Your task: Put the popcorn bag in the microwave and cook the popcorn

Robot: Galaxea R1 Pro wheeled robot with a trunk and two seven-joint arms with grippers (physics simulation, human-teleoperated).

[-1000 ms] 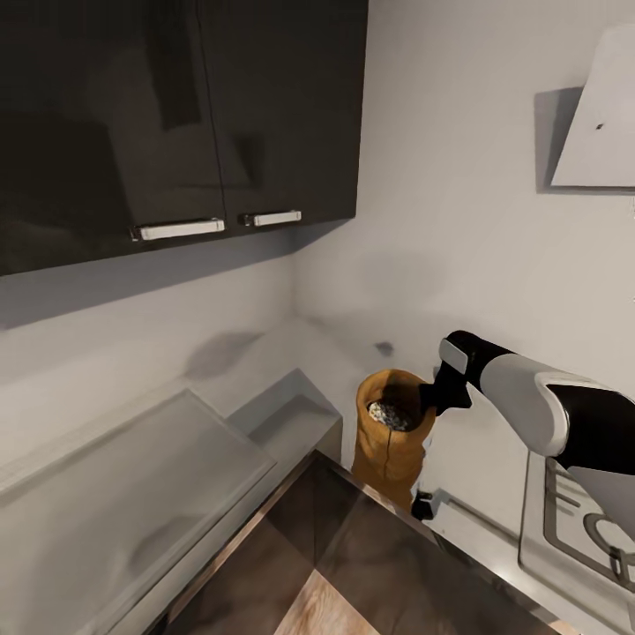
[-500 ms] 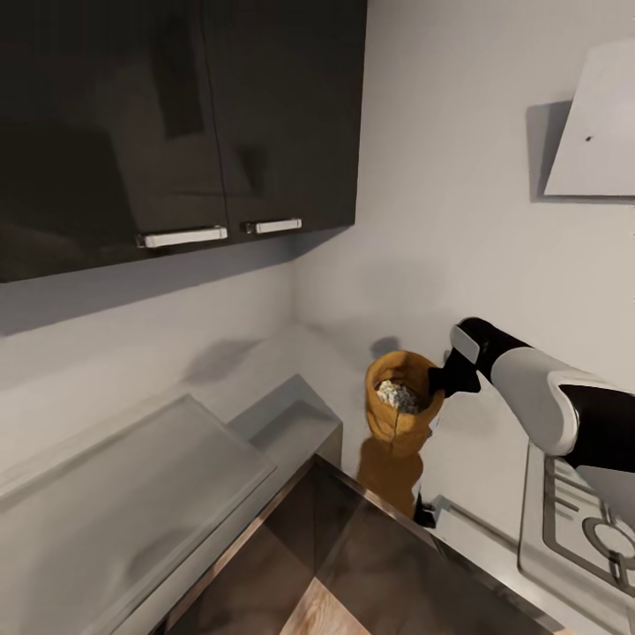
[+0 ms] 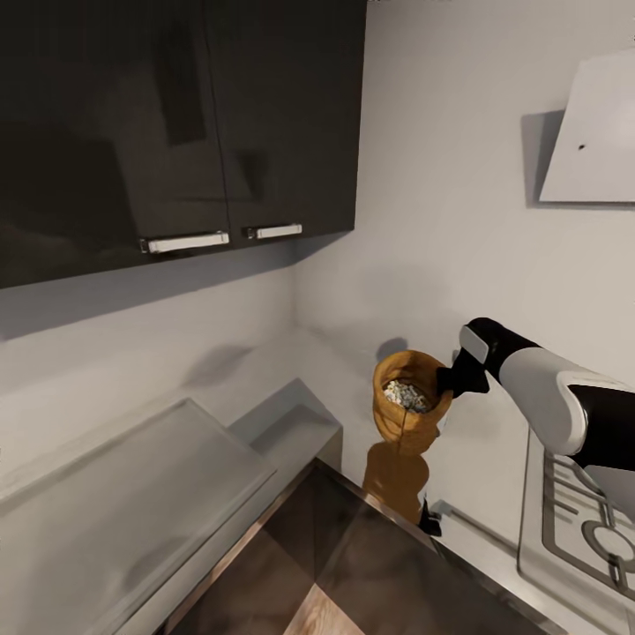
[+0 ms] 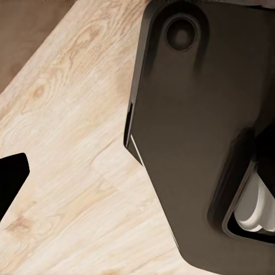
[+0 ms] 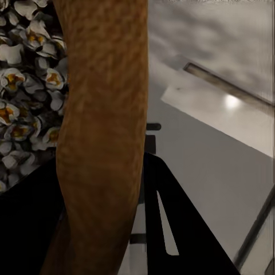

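The popcorn bag (image 3: 408, 406) is held up off the desk (image 3: 291, 370), its rim pinched by the right fingers (image 5: 166, 229).

**Cloth, steel, gloss and grain**

We see the popcorn bag (image 3: 408, 407) as coarse, matt woven cloth, its popcorn (image 3: 407, 394) bumpy and pale. The tabletop (image 3: 494, 538) looks like smooth brushed steel. We note 2 glossy dark wall cabinets (image 3: 176, 123) and a matt wooden floor (image 4: 63, 143).
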